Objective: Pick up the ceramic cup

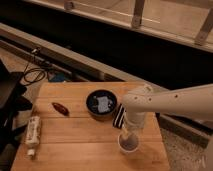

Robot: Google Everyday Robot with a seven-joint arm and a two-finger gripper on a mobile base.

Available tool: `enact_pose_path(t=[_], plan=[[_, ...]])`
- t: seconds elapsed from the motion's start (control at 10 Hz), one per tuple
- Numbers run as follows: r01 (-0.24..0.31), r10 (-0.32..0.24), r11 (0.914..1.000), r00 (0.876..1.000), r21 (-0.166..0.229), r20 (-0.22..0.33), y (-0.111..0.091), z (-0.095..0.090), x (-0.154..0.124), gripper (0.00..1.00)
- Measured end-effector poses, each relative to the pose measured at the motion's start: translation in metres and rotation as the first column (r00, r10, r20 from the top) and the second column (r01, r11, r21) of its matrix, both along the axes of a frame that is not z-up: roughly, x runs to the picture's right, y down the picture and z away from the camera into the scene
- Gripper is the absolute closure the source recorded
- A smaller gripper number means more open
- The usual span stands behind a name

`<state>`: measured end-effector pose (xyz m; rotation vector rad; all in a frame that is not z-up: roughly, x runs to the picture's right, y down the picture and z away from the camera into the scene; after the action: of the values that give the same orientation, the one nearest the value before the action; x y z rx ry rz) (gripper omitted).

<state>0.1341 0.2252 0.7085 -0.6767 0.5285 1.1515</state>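
Note:
The ceramic cup [129, 144] is small, white and handleless, and stands upright near the front right corner of the wooden table [75, 145]. My gripper [127, 133] hangs from the white arm [170, 102] that reaches in from the right. It is directly over the cup, at or just inside its rim. The gripper partly hides the cup's far rim.
A wider black round bowl [101, 104] with something pale inside sits just behind and left of the cup. A small brown object [60, 108] lies left of the bowl. A white tube [33, 132] lies near the table's left edge. Cables [32, 75] lie on the floor behind.

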Motion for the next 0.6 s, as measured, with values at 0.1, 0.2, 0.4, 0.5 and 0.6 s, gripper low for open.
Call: enact_pose_path(t=[0.1,0.2,0.4,0.5,0.6], plan=[[0.001,-0.001,1.0,1.0,-0.005,-0.004,0.0006,0.0009,0.0,0.58],[0.003,-0.003,0.9999,1.0,-0.01,-0.008,0.0006,0.0017,0.0004,0.61],[0.004,-0.005,0.9998,1.0,-0.019,-0.011,0.0001,0.0012,-0.0005,0.62],[0.006,-0.006,0.9997,1.0,-0.023,-0.003,-0.0012,0.0008,-0.0025,0.66],[0.008,-0.008,0.9996,1.0,-0.028,0.01,-0.0059,-0.0029,-0.0064,0.74]])
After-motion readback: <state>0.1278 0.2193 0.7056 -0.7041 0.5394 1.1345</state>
